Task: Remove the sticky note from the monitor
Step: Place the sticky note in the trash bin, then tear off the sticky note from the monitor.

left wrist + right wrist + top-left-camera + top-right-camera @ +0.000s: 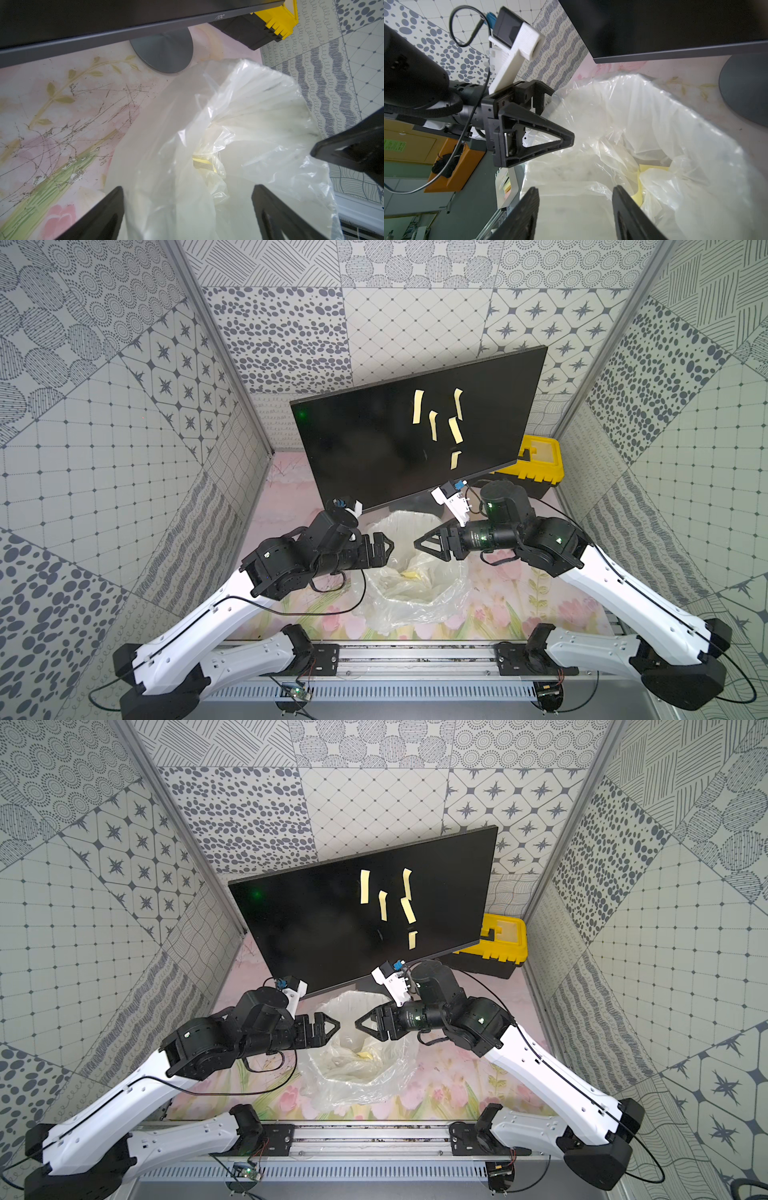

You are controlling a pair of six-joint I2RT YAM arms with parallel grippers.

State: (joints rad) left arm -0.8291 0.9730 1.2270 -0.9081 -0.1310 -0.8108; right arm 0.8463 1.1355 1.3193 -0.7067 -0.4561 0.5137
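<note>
The black monitor (395, 439) stands tilted at the back, with several yellow sticky note strips (418, 406) on the right half of its screen. In front of it is a clear plastic bag (440, 597) holding crumpled yellow notes (652, 168). Both grippers hover over the bag's mouth, tips facing each other and a little apart. My left gripper (188, 193) is open with only bag plastic below it. My right gripper (575, 192) is open too, nothing between its fingers. In both top views the left gripper (337, 1026) and right gripper (357, 1023) show broadside.
A yellow-and-black toolbox (536, 466) sits behind the monitor's right corner. The monitor's round grey base (164, 52) stands just behind the bag. Patterned walls close in on three sides. A metal rail (399, 659) carrying both arm bases runs along the front.
</note>
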